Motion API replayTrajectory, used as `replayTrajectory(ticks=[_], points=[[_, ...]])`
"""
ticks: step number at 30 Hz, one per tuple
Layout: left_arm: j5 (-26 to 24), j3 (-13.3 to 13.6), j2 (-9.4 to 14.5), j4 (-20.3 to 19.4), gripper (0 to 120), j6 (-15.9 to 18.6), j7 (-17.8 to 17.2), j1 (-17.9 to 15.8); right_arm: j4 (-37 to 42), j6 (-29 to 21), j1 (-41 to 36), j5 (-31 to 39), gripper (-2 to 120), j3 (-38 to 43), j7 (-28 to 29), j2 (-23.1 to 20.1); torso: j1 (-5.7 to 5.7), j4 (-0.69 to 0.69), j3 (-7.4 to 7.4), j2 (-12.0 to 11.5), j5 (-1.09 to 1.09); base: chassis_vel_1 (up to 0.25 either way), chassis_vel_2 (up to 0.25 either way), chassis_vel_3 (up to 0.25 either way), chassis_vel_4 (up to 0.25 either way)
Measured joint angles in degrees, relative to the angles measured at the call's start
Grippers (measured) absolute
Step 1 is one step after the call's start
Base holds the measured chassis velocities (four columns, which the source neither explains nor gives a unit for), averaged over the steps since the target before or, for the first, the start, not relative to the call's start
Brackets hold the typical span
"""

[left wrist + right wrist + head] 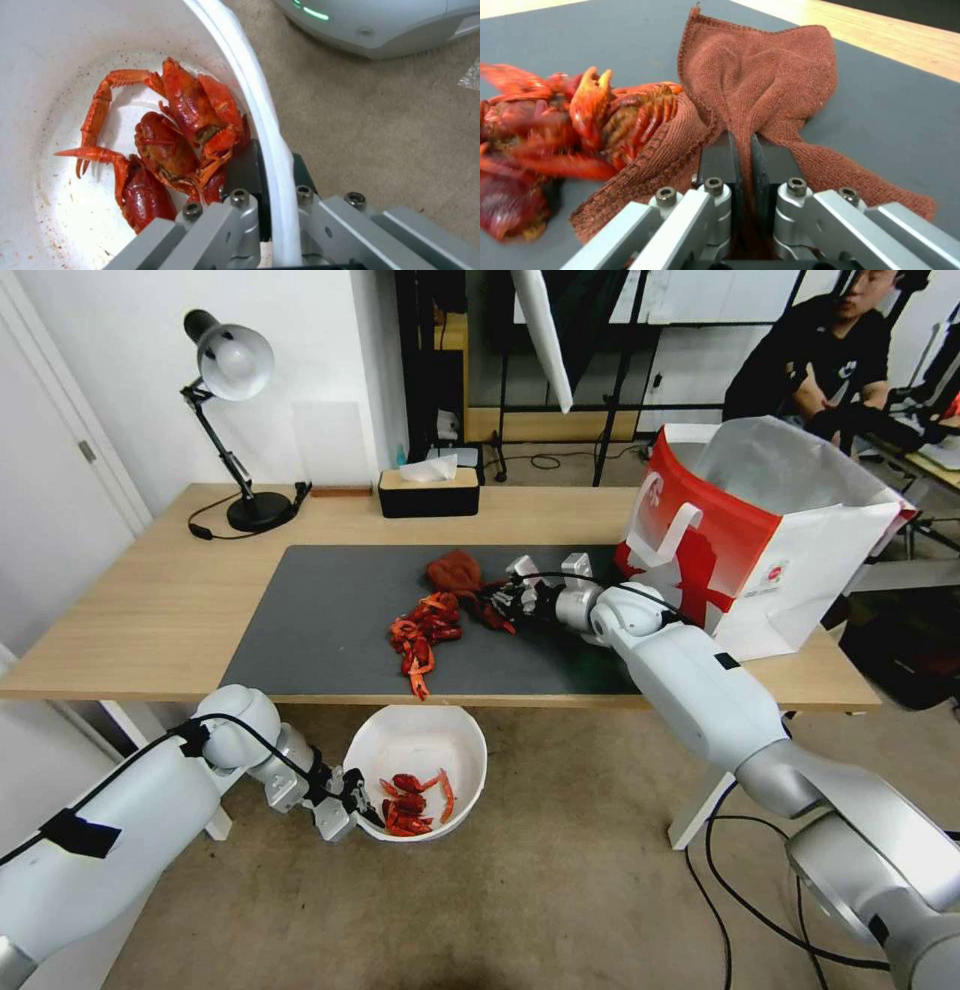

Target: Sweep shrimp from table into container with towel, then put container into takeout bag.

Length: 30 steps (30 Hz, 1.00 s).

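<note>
Bright red-orange shrimp pieces [535,150] nearest the frame edge blurred, cut off; round white plastic container [260,123] wall cropped.

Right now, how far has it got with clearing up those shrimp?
Partly done. A few shrimp already lie in the container, which the left gripper holds by its rim below the table edge. The right gripper pinches the towel against the pile still on the mat. The takeout bag stands waiting.

Table [150,610] bearing grey mat [320,620], shrimp [422,635], towel [455,570], takeout bag [760,535], lamp [235,420], tissue box [428,492].
</note>
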Motion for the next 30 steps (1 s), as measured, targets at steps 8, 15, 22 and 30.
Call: replayTrajectory(ticks=[8,15,22,30], points=[[-0.2,0.3,0.1,1.0,0,-0.1,0.0,-1.1,1.6,-0.2,-0.8,0.4,4,-0.6,-1.0,0.0,0.00,0.00,0.00,0.0,0.00,0.000,0.000,0.000,0.000],[-0.5,0.6,0.3,1.7,0,-0.2,0.0,-2.4,2.7,0.0,-1.5,1.0,4,-1.0,-2.4,-0.6,0.00,0.00,0.00,0.0,0.00,0.000,0.000,0.000,0.000],[-0.8,0.9,0.3,2.5,0,-0.3,0.0,-3.6,4.6,0.1,-2.3,1.4,4,-1.6,-4.5,-1.4,0.00,0.00,0.00,0.0,0.00,0.000,0.000,0.000,0.000],[-0.9,0.9,0.3,2.6,0,-0.3,0.0,-3.8,6.7,0.1,-3.3,1.9,4,-2.0,-5.7,-2.4,0.00,0.01,0.00,0.0,0.00,0.000,0.000,0.000,0.000]])
